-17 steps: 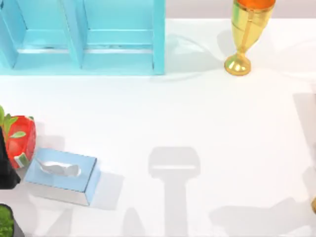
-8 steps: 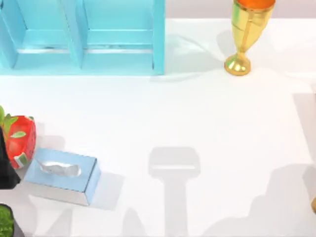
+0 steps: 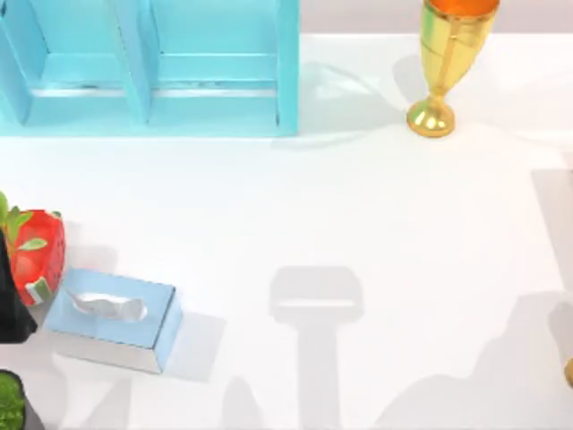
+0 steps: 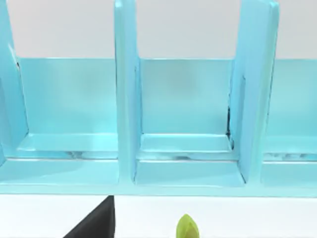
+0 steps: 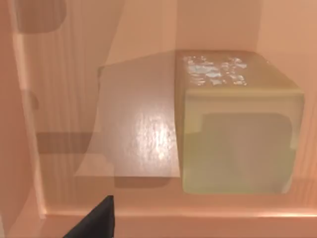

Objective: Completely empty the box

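Your right gripper hangs over the inside of the wooden box, and its wrist view looks down onto the box floor. A pale yellow-green block rests on that floor, clear of the inner walls in view, so the box is not yet empty. You cannot tell whether this gripper is open or closed.

Your left gripper faces the open compartments of the blue shelf, with a green leaf tip just beside it. You cannot tell its state either.

A golden goblet stands upright just right of the shelf. Well in front of the shelf's left end lies a light-blue tissue box, with a red strawberry-shaped thing at its left.
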### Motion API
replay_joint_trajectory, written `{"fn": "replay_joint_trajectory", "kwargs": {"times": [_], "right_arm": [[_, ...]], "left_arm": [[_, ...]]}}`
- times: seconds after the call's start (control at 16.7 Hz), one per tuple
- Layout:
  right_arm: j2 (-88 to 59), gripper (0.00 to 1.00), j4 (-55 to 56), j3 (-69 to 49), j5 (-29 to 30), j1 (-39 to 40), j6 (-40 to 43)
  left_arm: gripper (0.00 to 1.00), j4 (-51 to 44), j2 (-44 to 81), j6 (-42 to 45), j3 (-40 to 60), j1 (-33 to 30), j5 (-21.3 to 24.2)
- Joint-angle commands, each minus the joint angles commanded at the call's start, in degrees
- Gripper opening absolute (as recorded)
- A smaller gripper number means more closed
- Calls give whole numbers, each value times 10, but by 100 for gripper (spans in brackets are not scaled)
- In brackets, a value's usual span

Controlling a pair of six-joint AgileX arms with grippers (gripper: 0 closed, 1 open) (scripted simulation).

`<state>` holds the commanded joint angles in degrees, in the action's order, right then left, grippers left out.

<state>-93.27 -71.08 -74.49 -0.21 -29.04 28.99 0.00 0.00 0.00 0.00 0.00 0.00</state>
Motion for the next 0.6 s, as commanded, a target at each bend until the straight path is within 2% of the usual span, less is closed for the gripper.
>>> {"fn": "replay_joint_trajectory", "kwargs": {"times": [0.24,0.6], "right_arm": [[-11,100,41,33,0,0,-2],[-56,100,201,143,0,0,-3]], "left_arm": [[100,0,0,0,0,0,0],[100,0,0,0,0,0,0]]}}
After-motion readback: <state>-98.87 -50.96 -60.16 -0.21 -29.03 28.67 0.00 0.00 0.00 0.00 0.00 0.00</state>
